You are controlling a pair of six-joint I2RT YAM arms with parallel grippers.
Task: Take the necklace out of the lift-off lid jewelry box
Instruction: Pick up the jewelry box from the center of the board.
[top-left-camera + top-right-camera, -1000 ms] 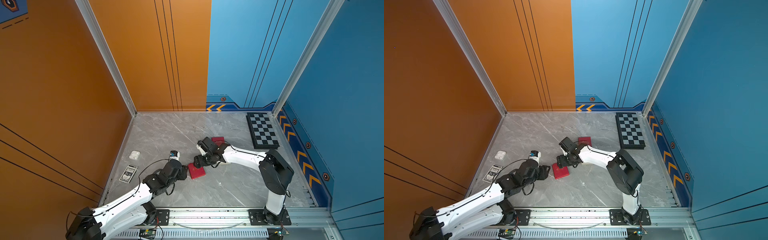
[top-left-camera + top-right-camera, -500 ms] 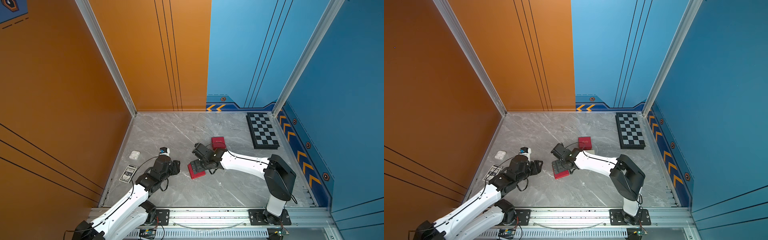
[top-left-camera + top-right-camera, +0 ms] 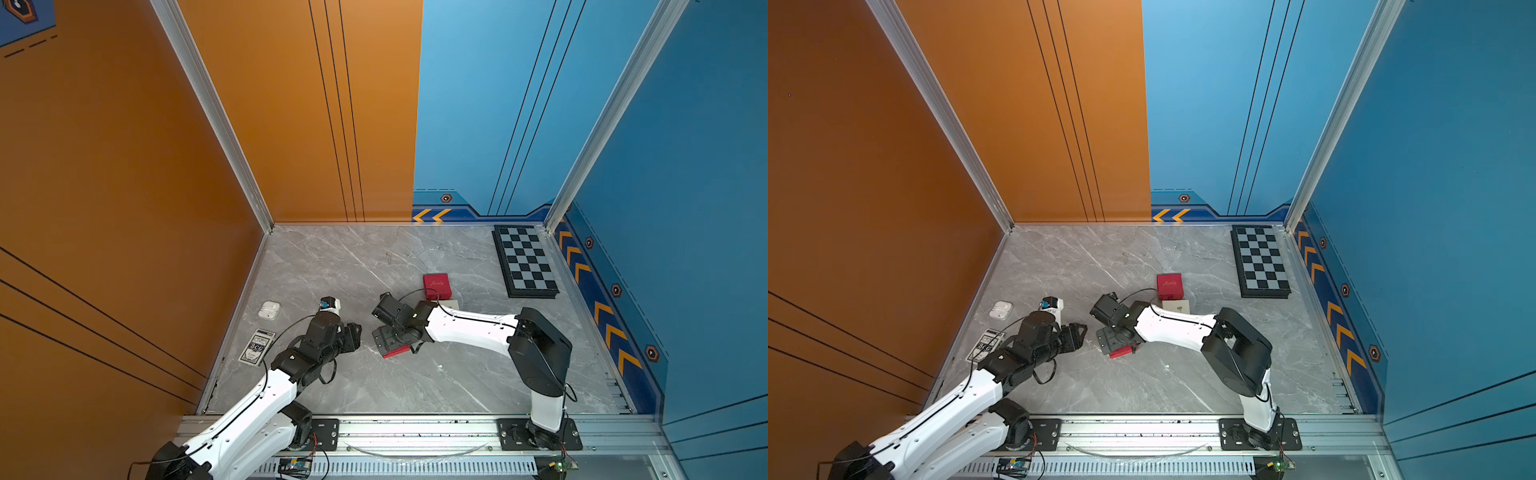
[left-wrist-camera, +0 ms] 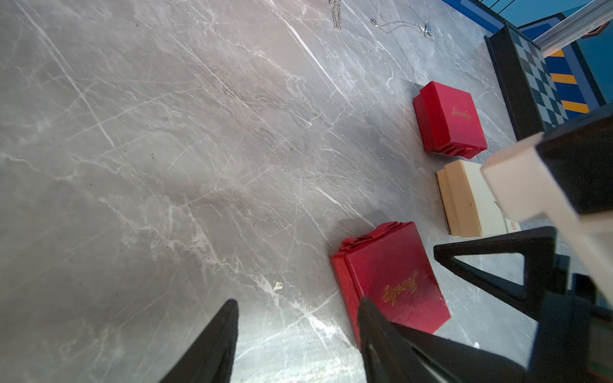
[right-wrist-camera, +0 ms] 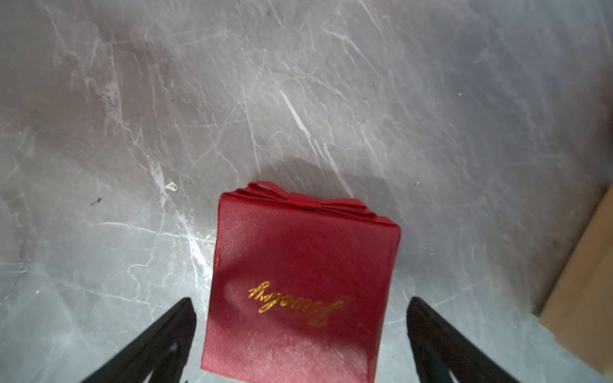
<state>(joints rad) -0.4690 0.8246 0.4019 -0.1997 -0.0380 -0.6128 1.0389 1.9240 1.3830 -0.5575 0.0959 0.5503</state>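
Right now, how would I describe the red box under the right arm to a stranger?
On the grey marble table, look at the front middle. The square red box with gold script is straddled by the open right end effector. Its red twin sits farther back, beside a cream box.

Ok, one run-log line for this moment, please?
right gripper: open, jaws either side of near red jewelry box, not touching | box: closed | left gripper: open, empty, beside box

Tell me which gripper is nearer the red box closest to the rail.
Right. The right gripper hangs open over the red box, jaws either side; the left gripper sits beside it, apart.
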